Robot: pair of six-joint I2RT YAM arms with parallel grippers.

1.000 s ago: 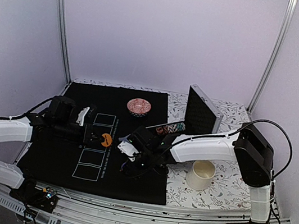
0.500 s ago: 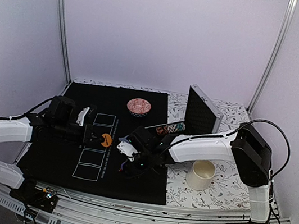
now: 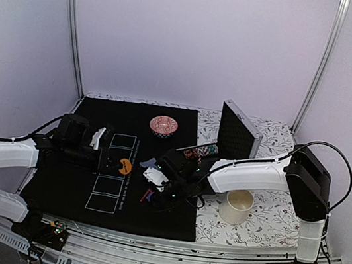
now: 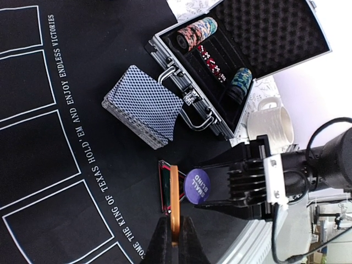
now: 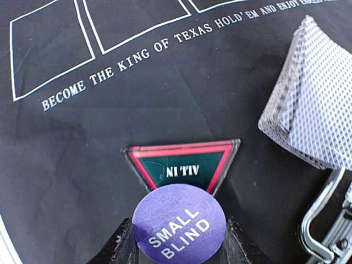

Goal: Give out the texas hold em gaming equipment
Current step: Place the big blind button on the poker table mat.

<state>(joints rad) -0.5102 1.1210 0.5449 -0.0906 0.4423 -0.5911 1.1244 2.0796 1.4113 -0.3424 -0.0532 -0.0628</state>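
Black felt mat (image 3: 73, 186) covered the left part of the table. Over it, the left gripper (image 4: 175, 234) was clamped tight on an orange disc (image 4: 174, 198), held edge-on. Just to its right, the red triangle marker (image 5: 181, 162) lay flat on the felt. The right gripper (image 5: 179, 239), jaws partly apart, appeared to pinch a purple disc (image 5: 179, 220) marked SMALL BLIND, which hid the marker's near point in the wrist view. Behind the marker lay the card deck (image 5: 311, 104), beside the open chip case (image 4: 258, 44).
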